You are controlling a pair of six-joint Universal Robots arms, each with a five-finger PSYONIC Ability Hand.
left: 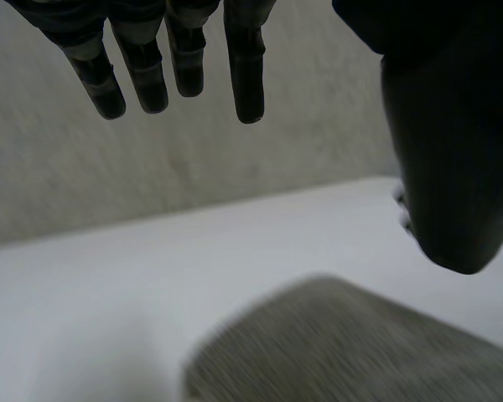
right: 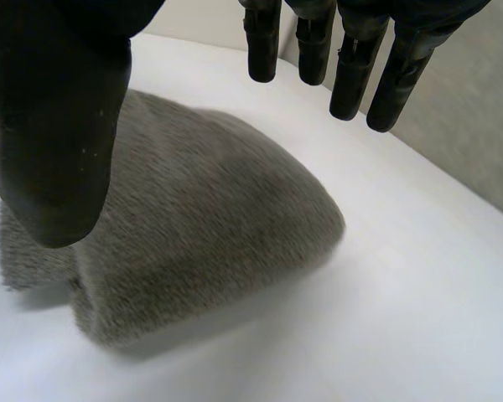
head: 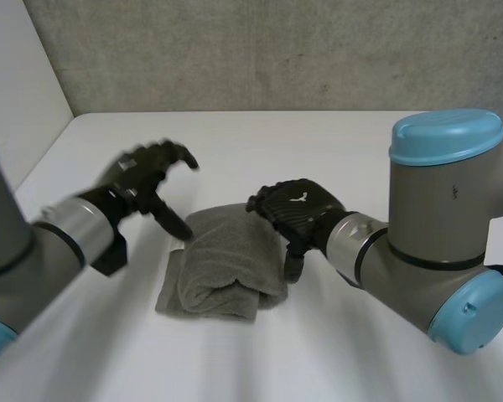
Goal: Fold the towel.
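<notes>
Left hand point(head: 147, 172) splayed above folded towel point(head: 222, 268); right hand point(head: 302, 205) splayed at its edge.

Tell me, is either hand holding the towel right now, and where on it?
Nothing is held. The left hand and the right hand are both open above the folded towel, fingers straight and thumbs apart, none closed on it.

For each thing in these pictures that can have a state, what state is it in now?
towel: folded into a thick bundle, lying on the table, held by no hand.
left hand: open, fingers straight, above the towel's side nearest the left arm, holding nothing.
right hand: open, fingers straight, at the towel's opposite side, holding nothing.
</notes>
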